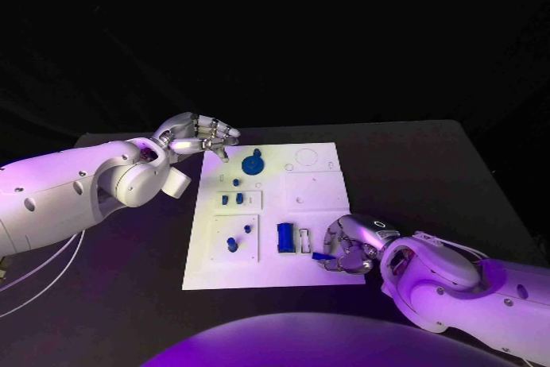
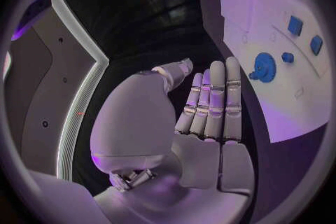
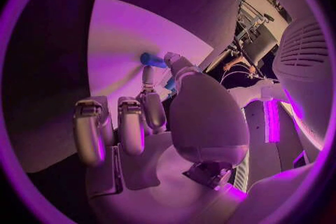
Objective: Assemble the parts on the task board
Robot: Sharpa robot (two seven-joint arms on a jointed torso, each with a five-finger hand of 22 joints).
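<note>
The white task board (image 1: pixel 315 194) lies in the middle of the black table. On it sit a blue gear (image 1: pixel 252 164), a small blue knob (image 1: pixel 236 182), two small blue blocks (image 1: pixel 233 198), a long blue block (image 1: pixel 284 237) and a blue peg (image 1: pixel 233 244). My right hand (image 1: pixel 353 244) is over the board's near right part and pinches a small blue part (image 1: pixel 323 256) between thumb and fingertip, well above the board. The same part (image 3: pixel 150 60) shows at those fingertips. My left hand (image 1: pixel 197 137) hovers at the board's far left corner, holding nothing; its fingers (image 2: pixel 213 101) lie straight, side by side.
The gear (image 2: pixel 265 66) and two blue blocks (image 2: pixel 294 25) lie nearer to me than my left fingertips. An empty slim slot (image 1: pixel 305 240) lies beside the long blue block. Empty round and square recesses (image 1: pixel 306 156) mark the board's far right part. Black table surrounds the board.
</note>
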